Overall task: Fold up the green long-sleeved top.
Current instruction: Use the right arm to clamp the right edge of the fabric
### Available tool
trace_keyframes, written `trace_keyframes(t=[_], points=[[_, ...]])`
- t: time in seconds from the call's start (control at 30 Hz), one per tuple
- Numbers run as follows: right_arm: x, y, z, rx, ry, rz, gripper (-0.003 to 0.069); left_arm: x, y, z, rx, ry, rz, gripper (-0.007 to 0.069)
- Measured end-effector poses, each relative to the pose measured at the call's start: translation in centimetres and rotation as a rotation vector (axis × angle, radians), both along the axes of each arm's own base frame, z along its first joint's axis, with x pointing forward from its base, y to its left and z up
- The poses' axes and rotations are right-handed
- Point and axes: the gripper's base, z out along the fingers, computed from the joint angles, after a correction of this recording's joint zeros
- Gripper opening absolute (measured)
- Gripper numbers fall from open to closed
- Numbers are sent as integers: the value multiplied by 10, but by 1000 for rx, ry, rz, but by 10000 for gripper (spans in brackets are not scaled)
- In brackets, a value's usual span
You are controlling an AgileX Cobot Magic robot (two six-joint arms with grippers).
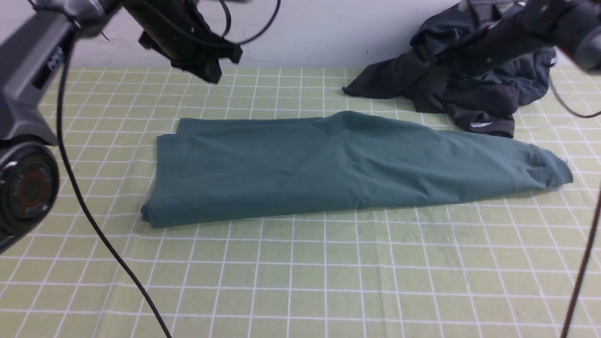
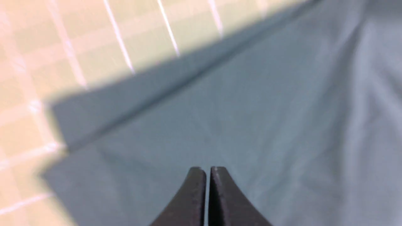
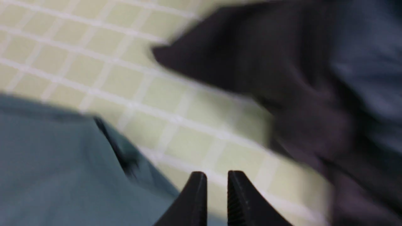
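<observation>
**Item 1.** Green long-sleeved top (image 1: 328,169), plain muted teal-green jersey. It is folded into one long band and lies flat across the middle of the pale green tablecloth with white grid lines (image 1: 300,281). The broad, square-cornered end is toward the cloth's left and the narrower end toward its right. Layered edges show at the far left corner.

**Item 2.** Heap of dark charcoal-grey crumpled garments (image 1: 469,89), at the cloth's far right. It sits just beyond the top's narrow end, and I cannot tell whether the two touch.

**Item 3.** Left gripper (image 2: 208,169), black with tapered fingers. It is raised over the cloth's far left part, above the top's layered corner. The jaws are pressed together with only a hairline slit between them and grip nothing.

**Item 4.** Right gripper (image 3: 216,174), black with ribbed inner faces. It hangs over a bare strip of the cloth between the top's edge and the dark heap. The jaws stand a narrow gap apart and are empty.

**Item 5.** Black cable (image 1: 94,220), hanging across the cloth's left side.
</observation>
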Motion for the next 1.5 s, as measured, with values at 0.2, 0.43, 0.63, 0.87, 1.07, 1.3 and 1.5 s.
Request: trace_keyframes(t=[0.2,0.43,0.63,0.87,1.07,1.3,1.5], points=[[-35,-100,51,-93,64,-260,130,-92,20,107,31,-177,16,6],[-57,-163,29,-28,170,-408,148,-208,48,97,172,-110,31,6],[-65,-157,-18,-7,322,-364,231,-264,62,38,185,-102,101,6],[-70,-142,-56,15,450,-356,477,-319,75,-40,213,23,178,6],[-65,-139,-102,-1,562,-434,538,-330,79,-80,235,102,203,6],[-55,-122,-102,30,503,-417,325,-322,76,-76,199,-5,207,6],[-52,-118,-77,46,471,-369,74,-322,76,-77,200,1,208,6]])
